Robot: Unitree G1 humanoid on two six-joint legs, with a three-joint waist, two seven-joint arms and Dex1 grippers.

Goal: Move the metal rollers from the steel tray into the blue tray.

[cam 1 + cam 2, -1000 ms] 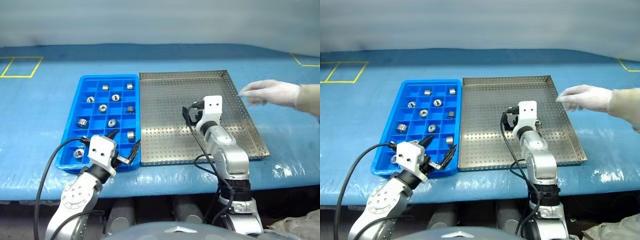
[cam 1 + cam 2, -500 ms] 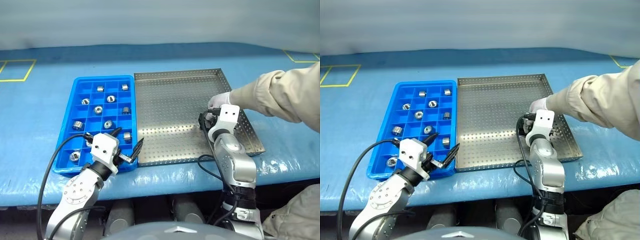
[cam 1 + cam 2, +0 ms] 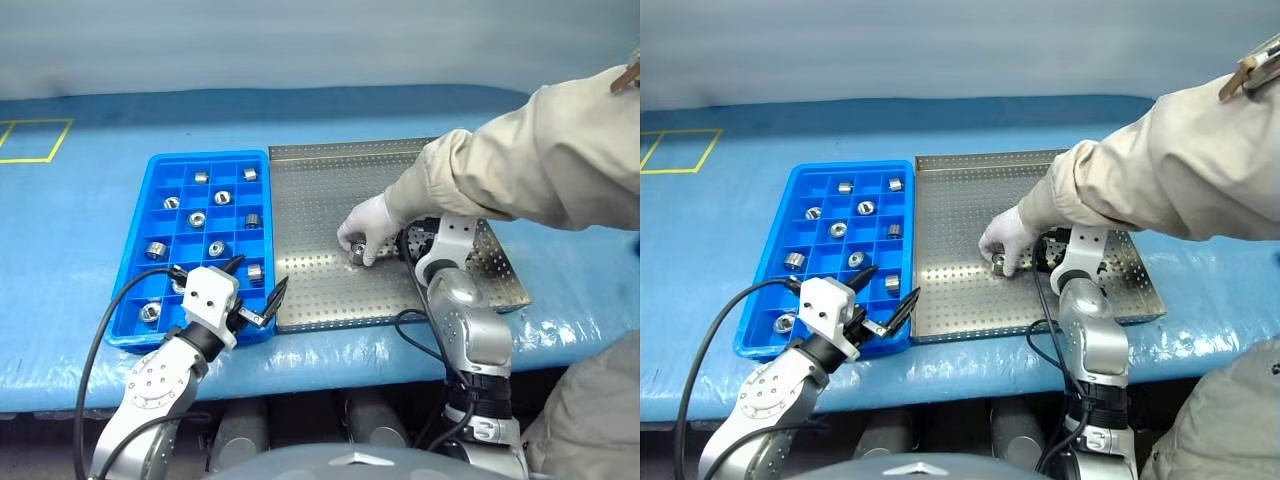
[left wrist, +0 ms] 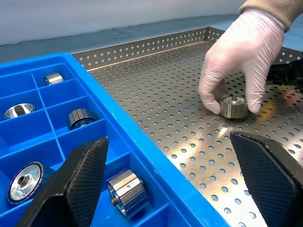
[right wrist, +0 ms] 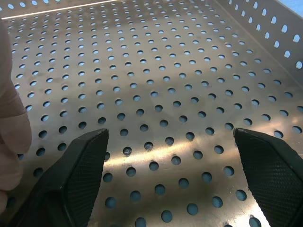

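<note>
The steel tray (image 3: pixel 320 190) lies in the middle of the table, with the blue tray (image 3: pixel 205 157) against its left side. Several metal rollers (image 3: pixel 198 219) sit in the blue tray's compartments. A person's gloved hand (image 3: pixel 365 230) holds one roller (image 4: pixel 233 107) on the steel tray's perforated floor. My left gripper (image 3: pixel 253 286) hovers open and empty over the blue tray's near right corner. My right gripper (image 5: pixel 170 189) is open above bare perforated floor at the steel tray's right side, just right of the gloved hand.
The person's beige sleeve (image 3: pixel 520 160) reaches in from the right across the steel tray, above my right wrist. A blue cover (image 3: pixel 80 230) spreads over the table, with a yellow marked square (image 3: pixel 35 140) at the far left.
The person's arm has reached leftward across the steel tray and now holds a roller on its floor. My right gripper has shifted a little to the right. The left gripper has stayed put.
</note>
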